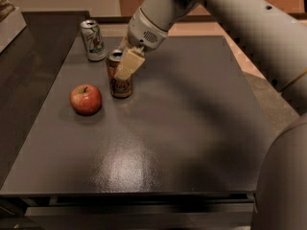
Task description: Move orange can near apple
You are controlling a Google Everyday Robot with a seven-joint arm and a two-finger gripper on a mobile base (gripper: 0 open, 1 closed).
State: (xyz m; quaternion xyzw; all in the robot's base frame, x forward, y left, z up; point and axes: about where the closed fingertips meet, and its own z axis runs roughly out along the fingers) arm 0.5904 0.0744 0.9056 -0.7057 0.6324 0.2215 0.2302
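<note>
The orange can [120, 86] stands upright on the dark table [187, 128], left of centre and toward the back. My gripper [123, 67] reaches down from the upper right and is opening at the can's upper half, with one pale finger [128, 64] across its front. The red apple [86, 99] lies on the table a short gap to the can's left and slightly nearer the front. The can and the apple do not touch.
A white-and-green can [93, 40] stands at the back left of the table, behind the orange can. A raised ledge with a box [5, 6] is at the far left. My arm [240, 28] crosses the upper right.
</note>
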